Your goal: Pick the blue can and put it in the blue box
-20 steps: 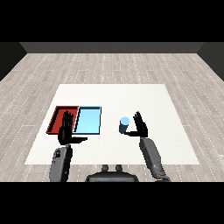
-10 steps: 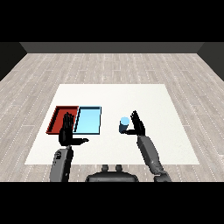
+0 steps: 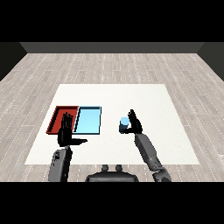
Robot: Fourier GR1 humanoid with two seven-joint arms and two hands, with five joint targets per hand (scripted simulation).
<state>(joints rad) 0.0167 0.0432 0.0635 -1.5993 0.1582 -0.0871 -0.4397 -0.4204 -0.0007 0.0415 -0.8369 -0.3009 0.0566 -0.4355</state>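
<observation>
The blue can [image 3: 124, 125] stands upright on the white table [image 3: 113, 96], right of the light blue tray [image 3: 89, 119]. My right hand [image 3: 134, 124] is at the can's right side, against it, fingers mostly straight and pointing up, not wrapped round it. My left hand [image 3: 65, 134] is open with straight fingers and the thumb sticking out to the right. It hovers at the near edge of the red tray [image 3: 64, 112], partly covering that edge.
The red and light blue trays lie side by side at the table's left, both holding nothing. Bare white table stretches behind and to the right of the can. Grey wooden floor surrounds the table.
My right hand has shifted a little to the left, closing in on the can's side. The can and my left hand have stayed put.
</observation>
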